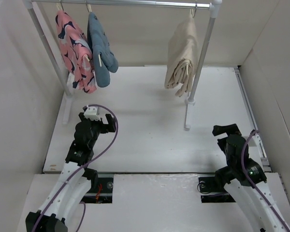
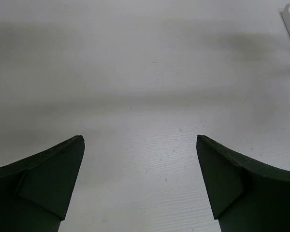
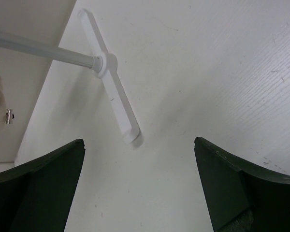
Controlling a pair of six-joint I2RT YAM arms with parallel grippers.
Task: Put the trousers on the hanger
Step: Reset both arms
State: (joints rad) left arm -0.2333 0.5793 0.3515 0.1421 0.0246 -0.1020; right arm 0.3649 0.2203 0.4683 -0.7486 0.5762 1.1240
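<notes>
The beige trousers (image 1: 182,55) hang folded over the hanger, which is mostly hidden under the cloth. Only the hanger's slim hook (image 1: 192,11) shows, on the rail at the back right. My left gripper (image 1: 97,120) is low over the white table, left of centre and far from the trousers. In the left wrist view the left gripper (image 2: 140,145) is open, with only bare table between its fingers. My right gripper (image 1: 228,130) is near the right edge, below the trousers. It also stands open (image 3: 139,145) and holds nothing.
A white clothes rack (image 1: 203,53) spans the back; its right foot (image 3: 111,92) lies just ahead of my right gripper. A pink patterned garment (image 1: 75,48) and a blue-grey garment (image 1: 100,48) hang at the rail's left end. Pale walls close both sides.
</notes>
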